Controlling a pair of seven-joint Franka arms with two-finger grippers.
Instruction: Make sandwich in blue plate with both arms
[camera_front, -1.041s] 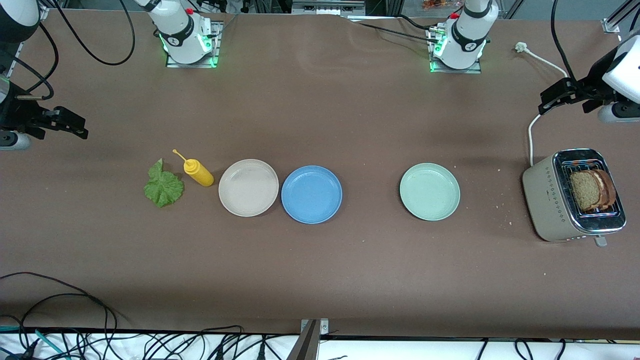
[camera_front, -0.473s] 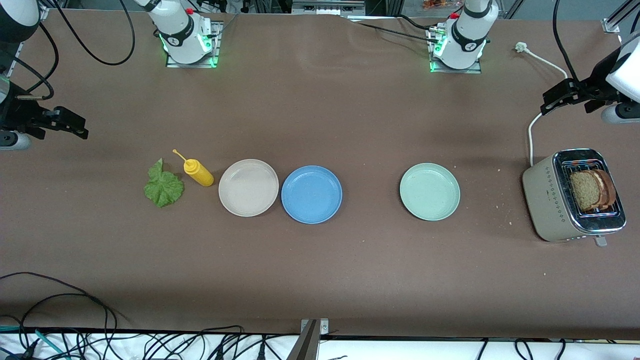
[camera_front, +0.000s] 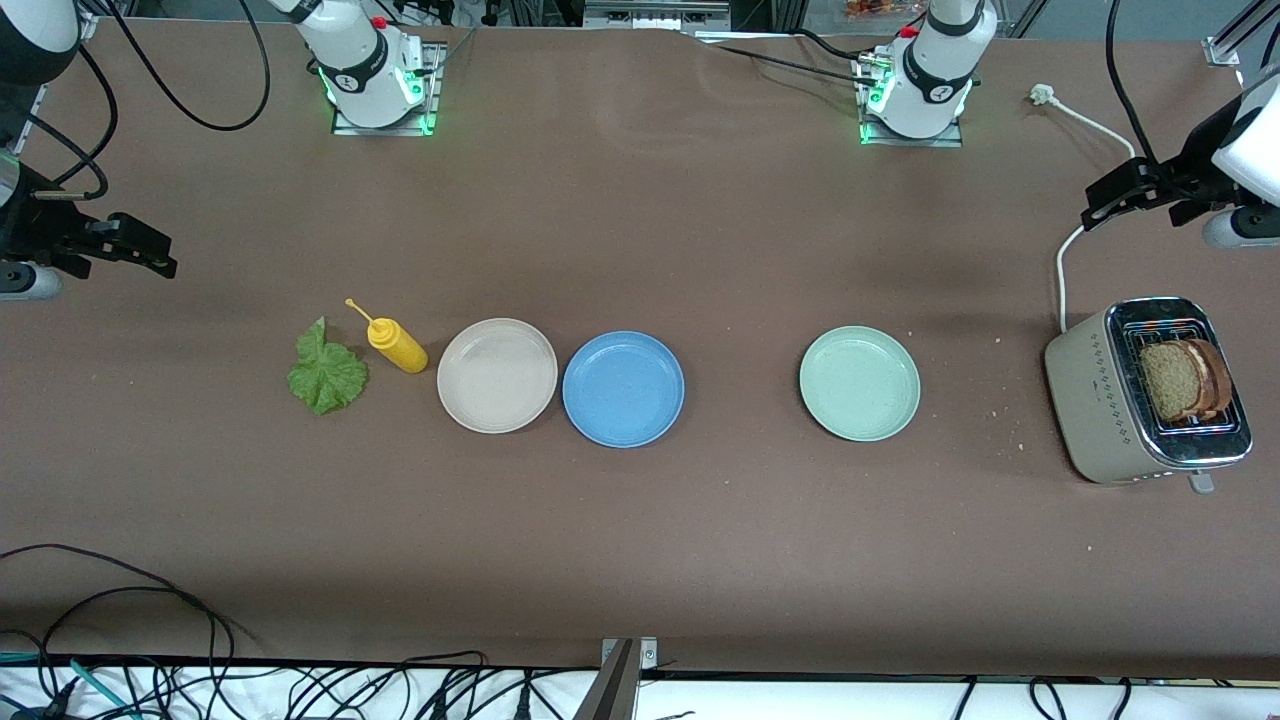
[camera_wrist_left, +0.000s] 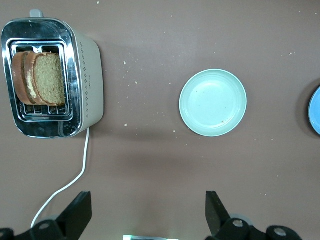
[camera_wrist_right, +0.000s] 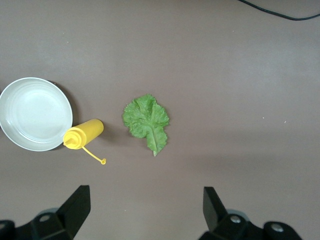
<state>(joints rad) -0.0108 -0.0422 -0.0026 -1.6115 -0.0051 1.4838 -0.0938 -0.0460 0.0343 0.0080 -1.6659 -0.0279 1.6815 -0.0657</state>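
Toaster (camera_front: 1148, 394): at the left arm's end of the table, 2 brown bread slices (camera_front: 1186, 380) standing upright in its slots, crusts darker.
Blue plate (camera_front: 623, 389): round, plain, raised rim, nothing in it; just beside the beige plate (camera_front: 497, 375), also bare.
Green plate (camera_front: 859, 383): bare, between the blue plate and the toaster.
Lettuce leaf (camera_front: 326, 374): ruffled, flat on the table beside the yellow bottle (camera_front: 394, 341) lying on its side.
Left gripper (camera_front: 1096, 206): fingers apart, holding nothing, over the table near the toaster's cord (camera_front: 1062, 265).
Right gripper (camera_front: 160, 260): fingers apart, holding nothing, over the right arm's end of the table.
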